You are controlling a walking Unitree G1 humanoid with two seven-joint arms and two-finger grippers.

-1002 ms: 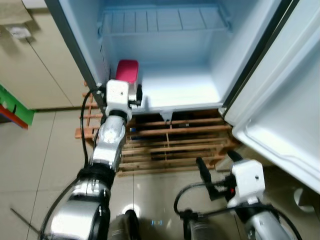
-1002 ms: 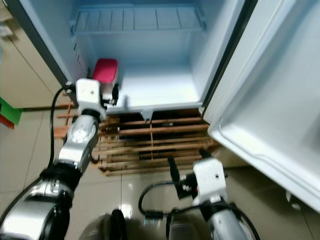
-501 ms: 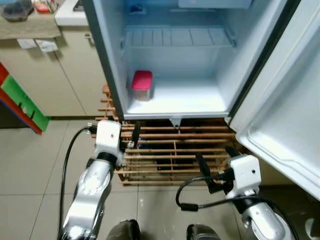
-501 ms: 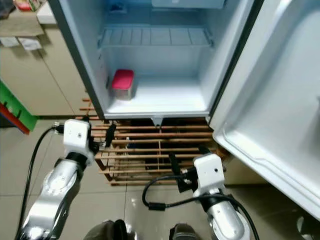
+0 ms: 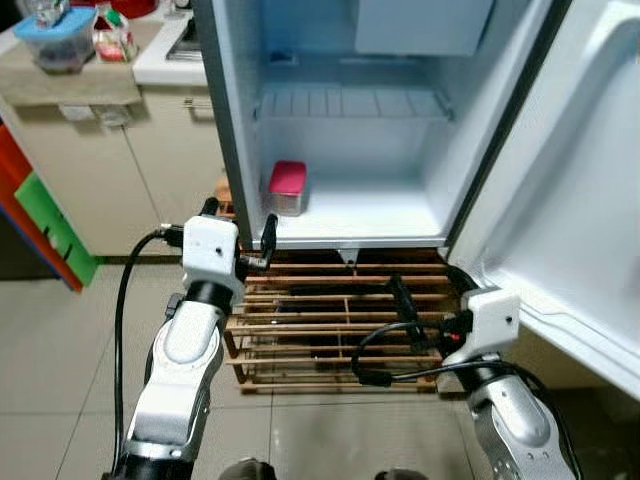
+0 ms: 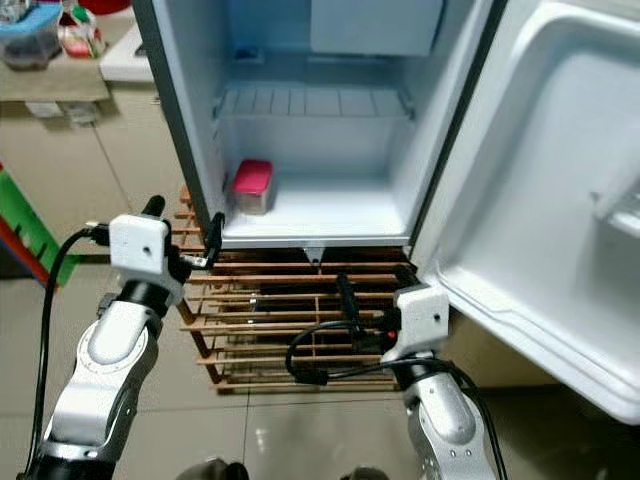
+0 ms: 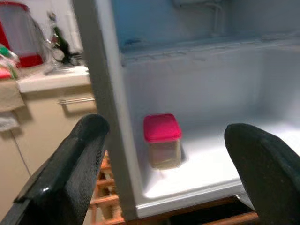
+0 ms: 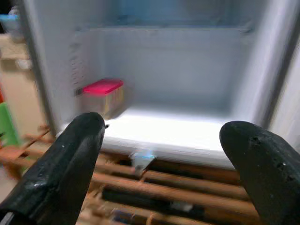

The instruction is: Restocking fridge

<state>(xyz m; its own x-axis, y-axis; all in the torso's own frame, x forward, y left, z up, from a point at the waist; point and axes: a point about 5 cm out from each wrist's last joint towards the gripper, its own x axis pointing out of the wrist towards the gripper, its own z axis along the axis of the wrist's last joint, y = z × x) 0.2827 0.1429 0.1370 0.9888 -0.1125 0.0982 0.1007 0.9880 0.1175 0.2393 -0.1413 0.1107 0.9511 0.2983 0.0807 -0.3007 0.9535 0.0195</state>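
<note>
your pink-lidded container (image 5: 287,187) sits on the fridge (image 5: 350,130) floor, by its left wall, under the wire shelf (image 5: 352,103). your left gripper (image 5: 238,225) hangs released, fingers spread, just outside the fridge's left wall. your right gripper (image 5: 401,297) is also spread, empty, below the fridge before the wooden pallet (image 5: 330,320).

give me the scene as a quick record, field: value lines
fridge: door swung open to the robot's right
contents: pink-lidded container on the bottom floor, left side
wire shelf: bare
left gripper: open, empty, outside the fridge's lower left corner
right gripper: open, empty, low before the wooden rack
counter at left: blue-lidded tub
</note>
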